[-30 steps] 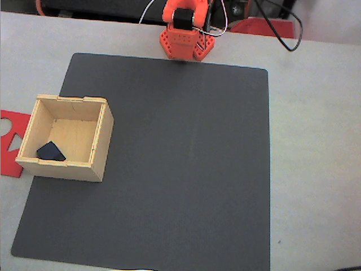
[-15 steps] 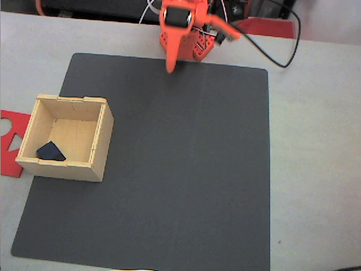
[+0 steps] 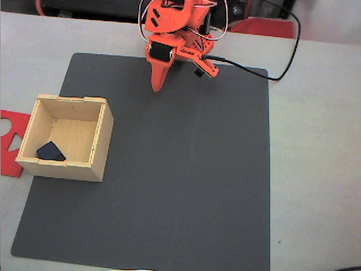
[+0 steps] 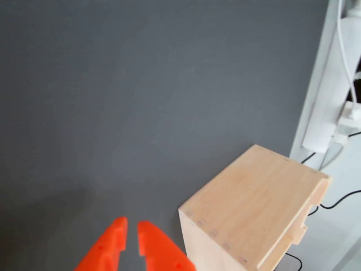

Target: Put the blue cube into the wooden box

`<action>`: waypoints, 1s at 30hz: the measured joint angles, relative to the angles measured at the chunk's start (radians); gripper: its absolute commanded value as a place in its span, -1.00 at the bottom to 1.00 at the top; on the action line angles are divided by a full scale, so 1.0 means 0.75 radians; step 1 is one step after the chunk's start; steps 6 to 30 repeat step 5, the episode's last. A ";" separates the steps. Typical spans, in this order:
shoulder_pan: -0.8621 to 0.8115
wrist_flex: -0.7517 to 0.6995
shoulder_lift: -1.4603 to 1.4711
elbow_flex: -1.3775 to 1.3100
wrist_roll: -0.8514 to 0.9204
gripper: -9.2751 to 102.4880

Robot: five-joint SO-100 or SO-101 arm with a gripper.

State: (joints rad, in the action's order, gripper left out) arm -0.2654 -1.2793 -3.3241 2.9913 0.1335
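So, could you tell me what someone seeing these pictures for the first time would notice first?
Most likely the bright orange arm at the top edge of the dark grey mat in the fixed view, its jaws nearly closed and holding nothing in the wrist view. Next, the wooden box on the mat's left side, with the blue cube already lying in its near-left corner. A red sheet peeks out beside the box.

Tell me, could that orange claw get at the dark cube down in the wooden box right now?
Probably yes: the wooden box has no lid, and the blue cube lies exposed on its floor. The gripper would need to drop in over the walls.
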 measured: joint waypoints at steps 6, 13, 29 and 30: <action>0.000 0.000 0.000 0.000 0.000 -0.83; 0.000 0.000 0.000 0.000 0.000 -0.83; 0.000 0.000 0.000 0.000 0.000 -0.83; 0.000 0.000 0.000 0.000 0.000 -0.83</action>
